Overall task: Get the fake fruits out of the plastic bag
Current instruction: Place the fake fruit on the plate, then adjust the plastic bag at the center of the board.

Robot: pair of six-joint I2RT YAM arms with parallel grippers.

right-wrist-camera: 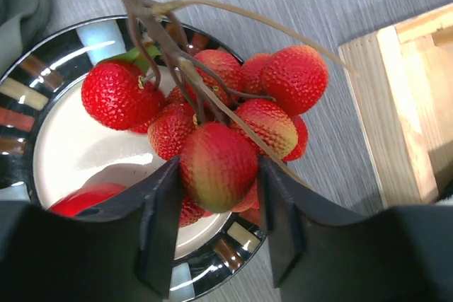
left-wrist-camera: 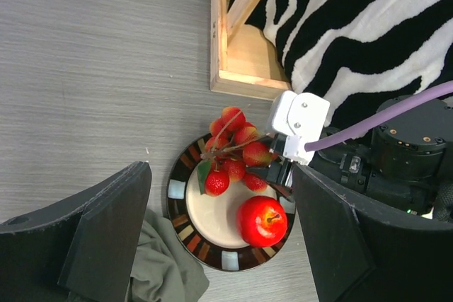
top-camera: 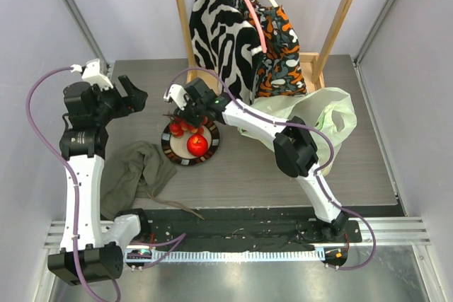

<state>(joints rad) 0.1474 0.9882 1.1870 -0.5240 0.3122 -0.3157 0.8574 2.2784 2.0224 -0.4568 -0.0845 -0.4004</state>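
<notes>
I've got the right gripper letting go of the strawberry bunch over the plate for dropoff; left gripper gapes.

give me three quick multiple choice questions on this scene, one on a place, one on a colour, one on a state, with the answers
1. Where is the red apple?
A in the plastic bag
B on the plate
C on the wooden stand

2. What colour is the cloth beside the plate?
A olive-grey
B bright blue
C white

3. The strawberry bunch is:
A lying on the cloth
B inside the plastic bag
C being let go by the right gripper

Answers:
1 B, the apple rests on the plate's cream centre.
2 A, it lies crumpled and olive-grey at the plate's left.
3 C, one fruit of the bunch sits between both opening fingers.
</notes>
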